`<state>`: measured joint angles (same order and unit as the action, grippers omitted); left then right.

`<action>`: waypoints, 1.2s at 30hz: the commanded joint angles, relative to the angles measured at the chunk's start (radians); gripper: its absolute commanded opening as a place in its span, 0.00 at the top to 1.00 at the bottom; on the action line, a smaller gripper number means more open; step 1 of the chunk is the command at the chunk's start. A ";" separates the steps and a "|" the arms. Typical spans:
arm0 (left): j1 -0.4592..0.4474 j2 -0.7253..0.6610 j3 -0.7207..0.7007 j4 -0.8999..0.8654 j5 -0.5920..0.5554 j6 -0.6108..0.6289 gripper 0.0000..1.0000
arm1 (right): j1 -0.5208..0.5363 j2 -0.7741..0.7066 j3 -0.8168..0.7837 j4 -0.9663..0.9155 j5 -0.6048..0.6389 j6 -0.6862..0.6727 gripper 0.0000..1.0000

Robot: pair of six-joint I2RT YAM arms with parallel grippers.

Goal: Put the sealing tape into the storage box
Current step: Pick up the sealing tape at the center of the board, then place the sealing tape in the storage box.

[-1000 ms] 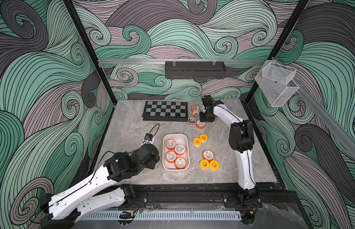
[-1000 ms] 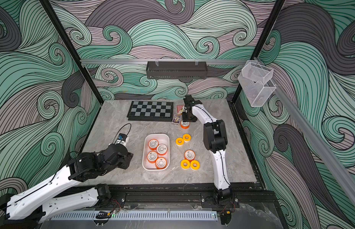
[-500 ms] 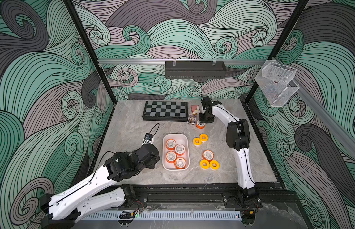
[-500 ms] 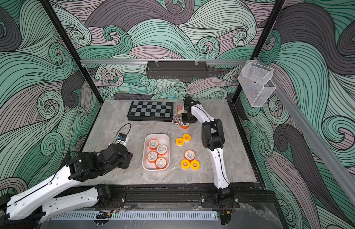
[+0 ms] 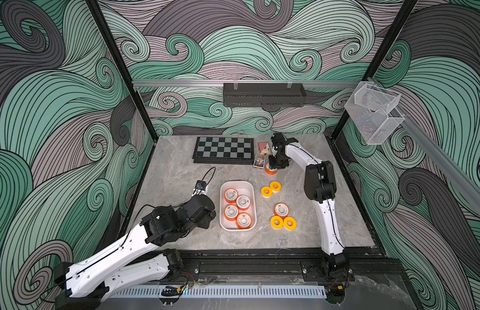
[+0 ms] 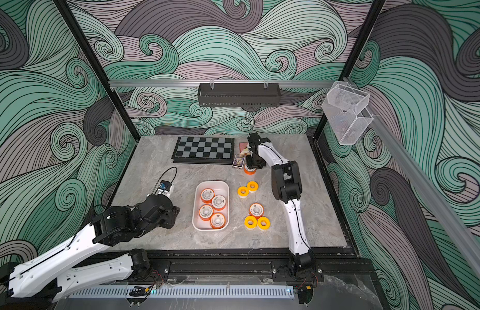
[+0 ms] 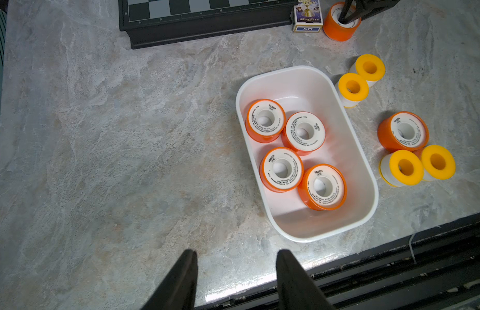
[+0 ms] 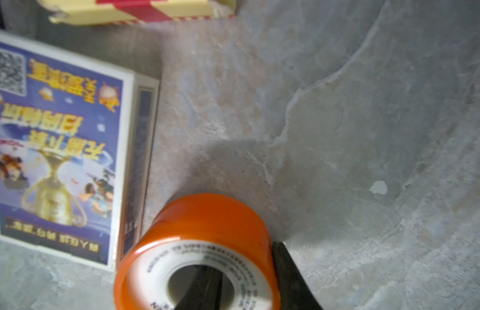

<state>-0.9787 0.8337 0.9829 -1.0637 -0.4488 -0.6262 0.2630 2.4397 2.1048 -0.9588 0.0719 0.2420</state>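
Observation:
The white storage box (image 5: 236, 182) (image 6: 211, 182) (image 7: 300, 86) holds several orange sealing tape rolls (image 5: 231, 195). Right of it lie one orange roll (image 5: 281, 210) and two pairs of yellow rings (image 5: 266, 191) (image 5: 276, 222). At the back, another orange roll (image 5: 271, 171) (image 6: 249, 171) (image 8: 212, 222) stands beside a card pack. My right gripper (image 5: 273, 165) (image 8: 247, 273) is closing on its wall, one finger in the hole and one outside. My left gripper (image 7: 236, 252) (image 5: 208, 216) hangs open and empty left of the box, near the front edge.
A chessboard (image 5: 224, 149) lies at the back, with a blue card pack (image 5: 259, 161) (image 8: 59, 150) touching the back roll and a red pack (image 5: 264, 147) behind. A black shelf (image 5: 263, 95) hangs on the back wall; clear mesh baskets (image 5: 373, 112) hang at the right.
The right gripper's fingers are closing on the back roll's wall, and that arm's elbow has shifted a little. The left arm has not moved.

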 commanded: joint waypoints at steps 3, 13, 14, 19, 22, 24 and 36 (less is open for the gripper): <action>-0.006 -0.011 0.000 -0.029 -0.019 -0.012 0.49 | 0.009 -0.094 -0.048 -0.019 -0.031 0.009 0.72; -0.005 -0.020 0.001 -0.031 -0.023 -0.014 0.49 | 0.075 -0.342 -0.194 -0.020 -0.039 0.021 0.73; -0.006 -0.022 0.001 -0.032 -0.022 -0.016 0.49 | 0.093 -0.375 -0.216 -0.021 -0.035 0.020 0.73; -0.005 -0.024 0.002 -0.031 -0.026 -0.016 0.49 | 0.203 -0.507 -0.304 -0.021 -0.064 0.015 0.72; -0.006 -0.024 0.002 -0.032 -0.027 -0.017 0.48 | 0.282 -0.565 -0.354 -0.018 -0.055 0.015 0.71; -0.006 -0.024 0.002 -0.032 -0.027 -0.017 0.48 | 0.323 -0.580 -0.378 -0.018 -0.094 0.019 0.71; -0.006 -0.022 0.002 -0.033 -0.032 -0.019 0.49 | 0.529 -0.503 -0.405 0.004 -0.101 0.037 0.70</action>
<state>-0.9787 0.8204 0.9810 -1.0737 -0.4610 -0.6376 0.7666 1.9015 1.6844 -0.9646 -0.0143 0.2649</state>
